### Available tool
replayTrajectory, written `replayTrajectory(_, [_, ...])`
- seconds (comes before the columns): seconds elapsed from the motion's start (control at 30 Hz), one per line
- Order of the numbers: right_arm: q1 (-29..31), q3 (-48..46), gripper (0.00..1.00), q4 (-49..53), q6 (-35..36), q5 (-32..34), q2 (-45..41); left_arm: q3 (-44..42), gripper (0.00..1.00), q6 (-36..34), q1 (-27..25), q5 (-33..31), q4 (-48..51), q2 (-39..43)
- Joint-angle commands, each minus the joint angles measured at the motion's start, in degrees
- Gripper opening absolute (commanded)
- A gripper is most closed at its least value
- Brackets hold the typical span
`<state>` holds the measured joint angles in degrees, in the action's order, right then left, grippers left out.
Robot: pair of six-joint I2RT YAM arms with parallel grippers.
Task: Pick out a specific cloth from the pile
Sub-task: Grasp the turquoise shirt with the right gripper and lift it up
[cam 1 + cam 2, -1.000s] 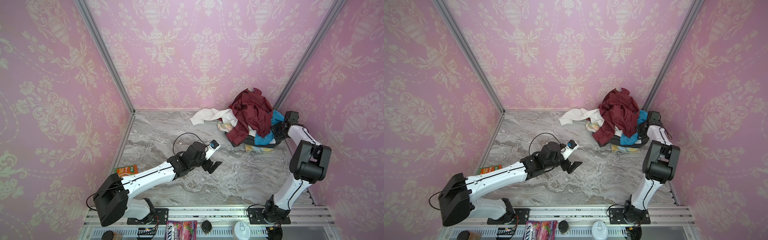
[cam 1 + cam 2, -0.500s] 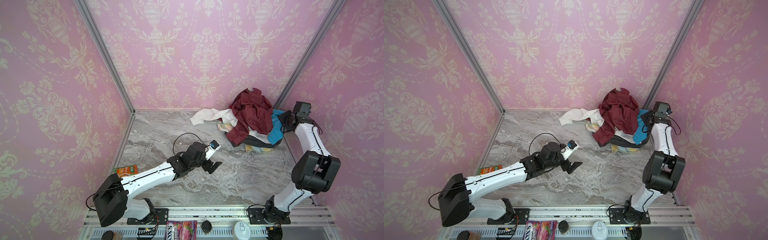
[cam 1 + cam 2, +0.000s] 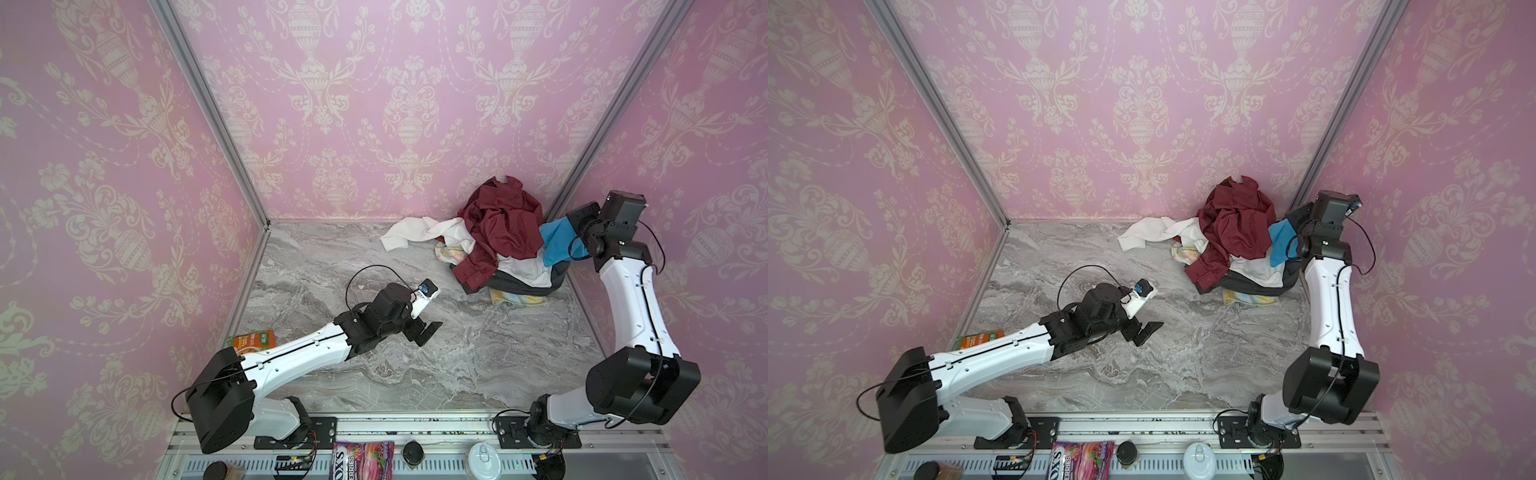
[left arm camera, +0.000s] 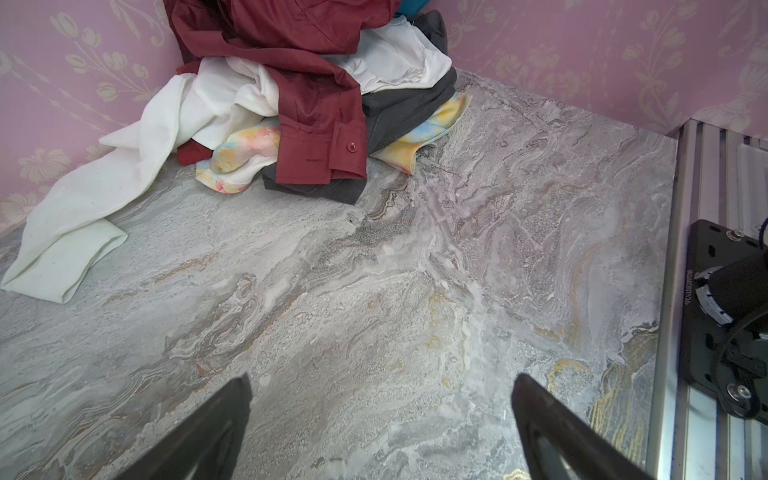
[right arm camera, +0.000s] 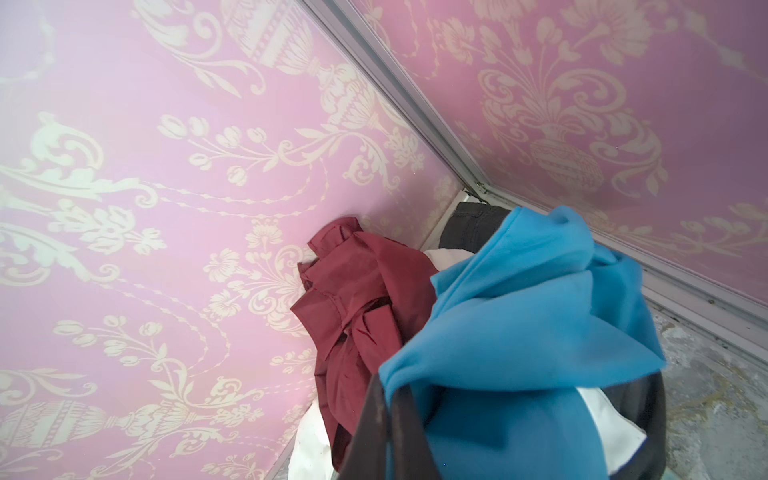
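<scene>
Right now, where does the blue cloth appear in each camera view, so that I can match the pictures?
In a top view: blue cloth just right of the maroon shirt, near the back right corner.
In a top view: same place, right of the shirt.
Left wrist: only a sliver behind the shirt.
Right wrist: it fills the foreground.
Shared landmark: the maroon shirt.
</scene>
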<state>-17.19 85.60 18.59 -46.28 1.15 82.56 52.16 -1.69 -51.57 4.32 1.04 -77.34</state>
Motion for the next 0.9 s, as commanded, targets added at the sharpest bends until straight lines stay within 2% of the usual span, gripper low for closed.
replayTrajectory(0.0, [1.2, 0.7, 0.0, -3.2, 2.9, 2.6, -3.1, 2.4, 0.99, 0.6, -0.4, -1.3, 1.5, -0.4])
replayTrajectory(0.3, [2.2, 12.7, 0.0, 5.3, 9.6, 0.0, 0.2, 4.9, 0.99, 3.8, -0.4, -1.0, 1.2, -2.3])
replayTrajectory(0.5, [2.3, 21.8, 0.0, 8.4, 10.7, -3.2, 2.8, 9.2, 0.99, 5.3, -0.4, -1.5, 1.5, -5.3])
replayTrajectory(0.87, [4.2, 39.2, 0.0, 12.1, 11.6, -9.4, 7.8, 21.5, 0.99, 2.0, -0.4, -2.2, 1.2, -12.8])
